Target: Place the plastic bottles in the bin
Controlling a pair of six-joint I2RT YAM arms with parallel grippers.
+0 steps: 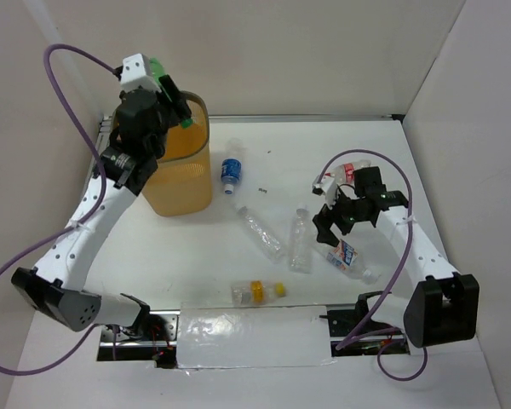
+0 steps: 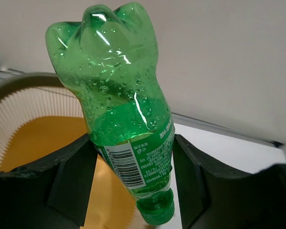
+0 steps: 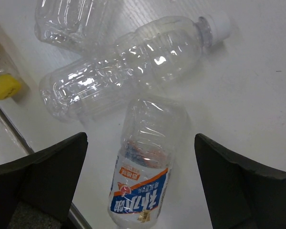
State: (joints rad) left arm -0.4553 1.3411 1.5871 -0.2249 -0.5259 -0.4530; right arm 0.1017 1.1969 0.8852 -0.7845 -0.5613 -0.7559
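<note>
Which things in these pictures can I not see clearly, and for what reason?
Bin inside: top view, left arm covers most.
Red-and-white bottle: top view, right arm hides part of it.
Red-and-blue-label bottle: right wrist view, bottom edge cuts its cap.
Specks: top view, too small.

Bottle count: 7 in all. By kind: 1 green bottle [image 2: 128, 109]; 2 plain clear ones, i.e. long clear bottle [image 1: 262, 232] & short clear bottle [image 1: 300, 243]; 1 blue-label bottle [image 1: 231, 170]; 1 yellow-label bottle [image 1: 257, 291]; 1 red-and-blue-label bottle [image 1: 349, 257]; 1 red-cap bottle [image 1: 351, 169], partly hidden. W/ labels showing: 5, incl. the green one; plain: 2. Bins: 1 orange bin [image 1: 187, 183]. Arms: 2, i.e. left arm [image 1: 85, 230] & right arm [image 1: 413, 243]. Grippers: 2, 1 per arm, i.e. left gripper [image 2: 136, 186] & right gripper [image 3: 143, 162]. Purple cables: 2, i.e. left cable [image 1: 64, 47] & right cable [image 1: 364, 154]. Also 1 shiny sheet [image 1: 251, 341].
</note>
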